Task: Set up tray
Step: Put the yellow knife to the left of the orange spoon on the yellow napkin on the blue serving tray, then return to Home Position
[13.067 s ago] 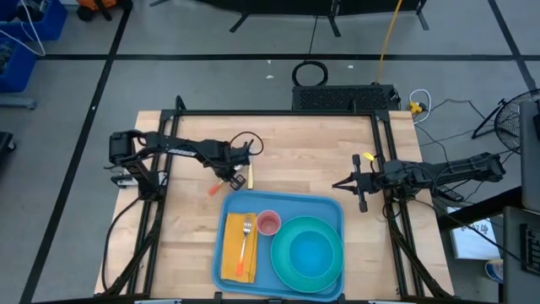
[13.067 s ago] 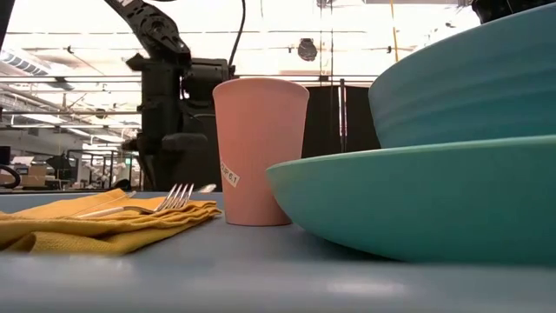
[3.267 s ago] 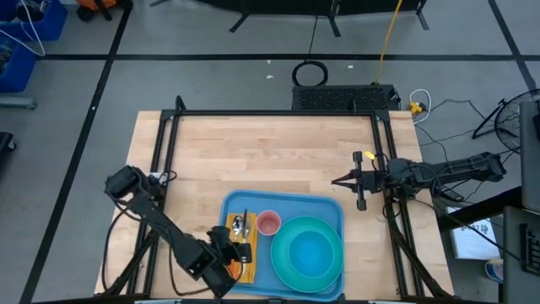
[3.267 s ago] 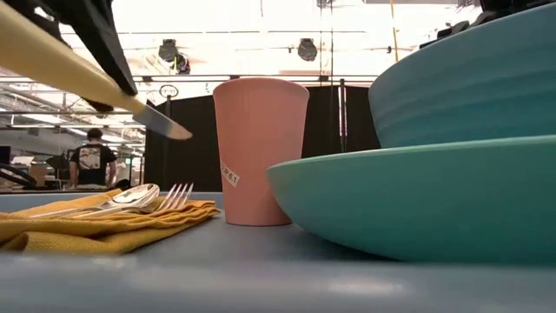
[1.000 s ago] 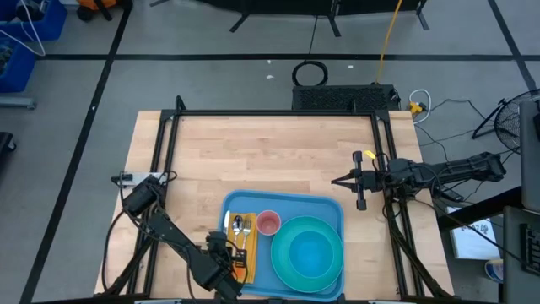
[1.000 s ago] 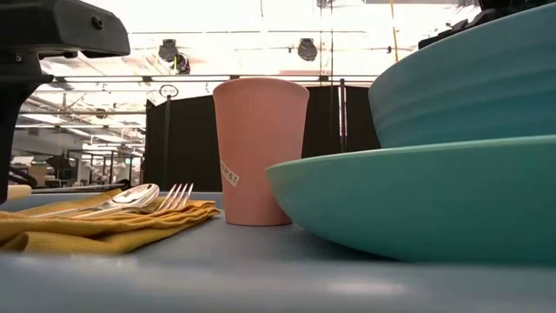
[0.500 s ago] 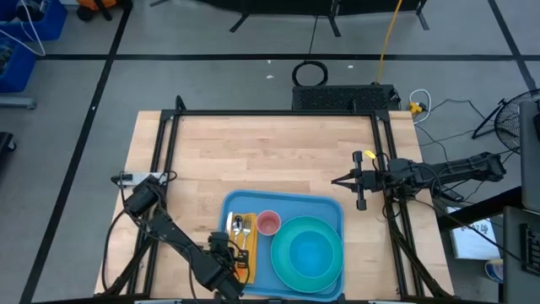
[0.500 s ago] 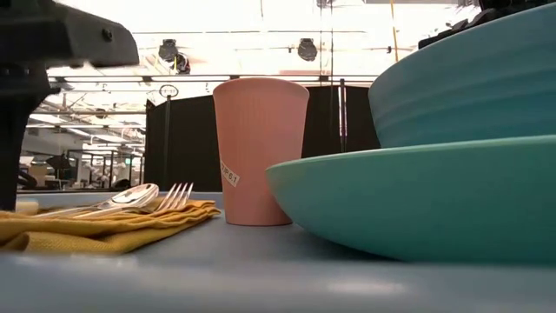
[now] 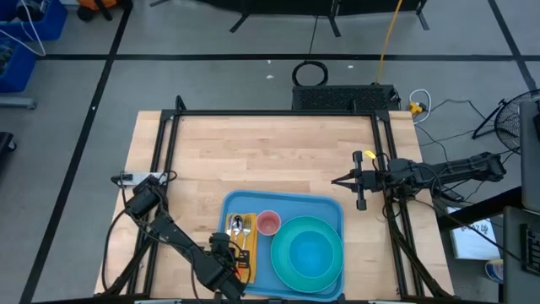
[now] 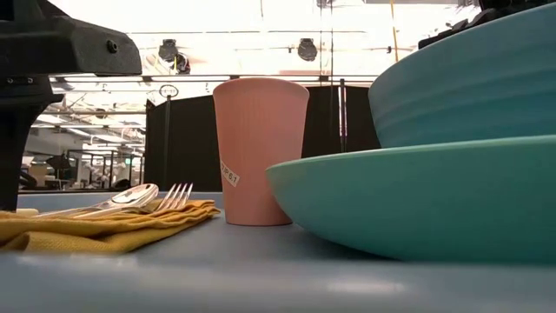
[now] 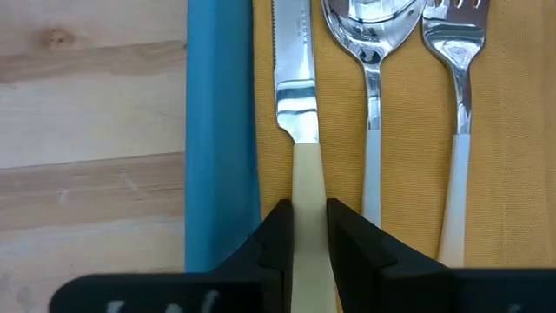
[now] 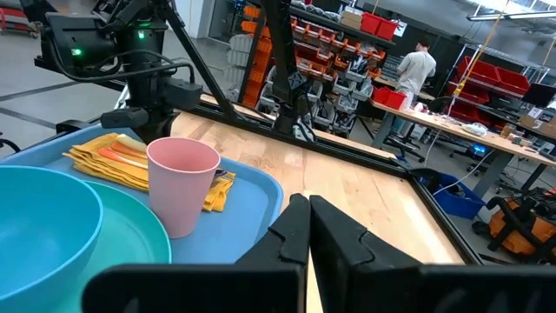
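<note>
The blue tray (image 9: 331,208) lies at the table's near edge. It holds a yellow napkin (image 11: 412,130), a pink cup (image 9: 268,223) and a teal bowl on a teal plate (image 9: 309,252). A knife (image 11: 295,87), a spoon (image 11: 372,26) and a fork (image 11: 456,35) lie side by side on the napkin, heads toward the far edge. My left gripper (image 11: 306,213) is over the napkin's near part (image 9: 231,255), slightly open around the knife. My right gripper (image 9: 360,182) waits shut at the table's right side, also seen in its wrist view (image 12: 306,216). My left gripper is loosening its two fingers from the knife's cream handle (image 11: 306,187), one on each long side, just behind the blade. It comes from above, slanting in from the table's near edge. The knife lies flat on the napkin beside the tray's left rim (image 11: 221,130), blade toward the far edge.
Bare wooden table (image 9: 270,160) stretches from the tray to the far edge. A black frame (image 9: 278,113) runs round the table. The cup stands right beside the cutlery heads. A person (image 12: 420,65) stands far off in the room.
My left gripper has gone down a little over the napkin with the knife, and the cream handle has sunk onto the napkin in the low view. The other things on the tray have stayed put.
</note>
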### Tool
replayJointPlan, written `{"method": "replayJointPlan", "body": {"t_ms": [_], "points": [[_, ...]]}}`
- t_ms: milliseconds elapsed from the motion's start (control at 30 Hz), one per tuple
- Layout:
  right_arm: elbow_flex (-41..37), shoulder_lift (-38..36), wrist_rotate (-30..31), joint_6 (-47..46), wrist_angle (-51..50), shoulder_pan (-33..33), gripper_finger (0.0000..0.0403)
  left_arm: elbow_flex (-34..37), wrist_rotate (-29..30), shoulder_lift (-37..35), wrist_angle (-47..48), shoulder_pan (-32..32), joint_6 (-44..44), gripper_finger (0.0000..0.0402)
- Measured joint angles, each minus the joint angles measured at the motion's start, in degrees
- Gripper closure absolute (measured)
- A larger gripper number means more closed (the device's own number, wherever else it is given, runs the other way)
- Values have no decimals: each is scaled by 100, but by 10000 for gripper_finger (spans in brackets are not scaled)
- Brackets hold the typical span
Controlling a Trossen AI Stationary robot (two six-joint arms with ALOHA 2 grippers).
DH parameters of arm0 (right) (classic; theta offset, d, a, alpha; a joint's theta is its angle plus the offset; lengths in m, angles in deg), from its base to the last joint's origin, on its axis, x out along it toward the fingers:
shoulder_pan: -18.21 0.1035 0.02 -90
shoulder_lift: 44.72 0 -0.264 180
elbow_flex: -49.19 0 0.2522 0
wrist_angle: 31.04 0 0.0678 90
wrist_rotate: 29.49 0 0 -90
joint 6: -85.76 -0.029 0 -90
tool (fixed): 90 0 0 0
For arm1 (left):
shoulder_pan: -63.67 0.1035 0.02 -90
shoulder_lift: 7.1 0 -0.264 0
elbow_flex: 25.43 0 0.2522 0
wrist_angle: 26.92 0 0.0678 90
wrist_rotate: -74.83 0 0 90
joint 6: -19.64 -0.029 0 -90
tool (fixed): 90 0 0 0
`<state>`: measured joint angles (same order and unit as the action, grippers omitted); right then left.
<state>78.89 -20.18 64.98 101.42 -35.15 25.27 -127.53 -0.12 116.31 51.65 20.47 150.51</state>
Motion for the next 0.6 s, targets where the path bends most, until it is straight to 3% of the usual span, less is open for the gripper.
{"method": "replayJointPlan", "body": {"t_ms": [333, 600], "points": [[0, -1, -2, -1, -1, -1, 403, 9, 42, 18, -42, 0, -7, 288], [0, 0, -2, 0, -2, 0, 403, -80, 79, 36, 22, 8, -234, 270]]}}
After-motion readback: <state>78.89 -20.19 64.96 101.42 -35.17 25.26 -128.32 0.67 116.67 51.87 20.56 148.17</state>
